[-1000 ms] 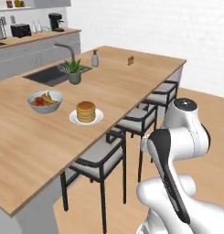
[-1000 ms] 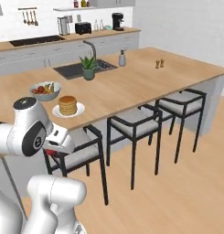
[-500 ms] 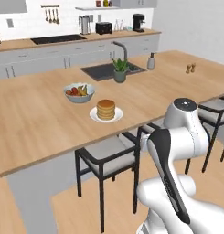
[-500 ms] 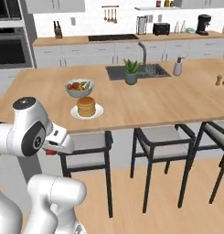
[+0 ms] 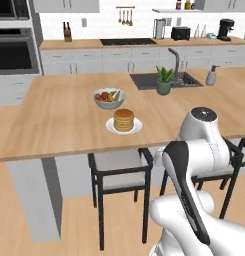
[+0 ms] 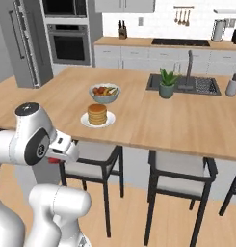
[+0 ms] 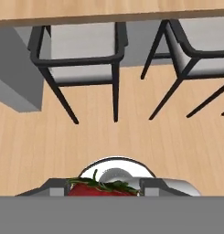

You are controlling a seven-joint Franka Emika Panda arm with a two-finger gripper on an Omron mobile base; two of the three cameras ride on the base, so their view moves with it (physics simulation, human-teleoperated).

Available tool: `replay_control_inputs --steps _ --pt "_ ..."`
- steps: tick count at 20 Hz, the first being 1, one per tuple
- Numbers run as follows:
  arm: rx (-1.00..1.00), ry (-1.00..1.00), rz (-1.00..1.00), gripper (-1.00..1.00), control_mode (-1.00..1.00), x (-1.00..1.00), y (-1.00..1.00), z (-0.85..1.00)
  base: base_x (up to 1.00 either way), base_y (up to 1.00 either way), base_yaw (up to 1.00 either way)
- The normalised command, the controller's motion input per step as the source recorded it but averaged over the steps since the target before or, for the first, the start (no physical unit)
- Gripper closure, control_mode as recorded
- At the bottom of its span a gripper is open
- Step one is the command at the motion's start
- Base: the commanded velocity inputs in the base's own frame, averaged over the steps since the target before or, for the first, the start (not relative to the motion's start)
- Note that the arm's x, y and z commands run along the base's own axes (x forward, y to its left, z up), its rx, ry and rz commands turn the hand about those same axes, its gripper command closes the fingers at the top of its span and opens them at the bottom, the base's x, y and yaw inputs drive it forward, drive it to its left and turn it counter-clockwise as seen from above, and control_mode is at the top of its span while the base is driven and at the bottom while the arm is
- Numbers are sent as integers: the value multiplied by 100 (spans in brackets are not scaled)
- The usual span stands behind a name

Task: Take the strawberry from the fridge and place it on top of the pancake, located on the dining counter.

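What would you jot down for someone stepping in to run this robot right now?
Gripper: shut on the strawberry, held low in front of the stools.
Pancake: on its white plate on the dining counter, beside the fruit bowl, nothing on top.
Fridge: far left, doors closed.
Done: berry fetched and brought to the counter.
Left: raise the arm over the counter and set the berry on the stack.

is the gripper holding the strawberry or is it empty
Holding it. In the hand view the red strawberry with its green leaves sits clamped between the gripper fingers, above the floor in front of the stools.
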Motion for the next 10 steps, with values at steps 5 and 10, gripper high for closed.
replay_control_inputs --steps 5,10 --pt "0 0 0 100 100 0 0 0 20 -1 9" --pt "0 0 0 100 100 0 0 0 73 28 -18"
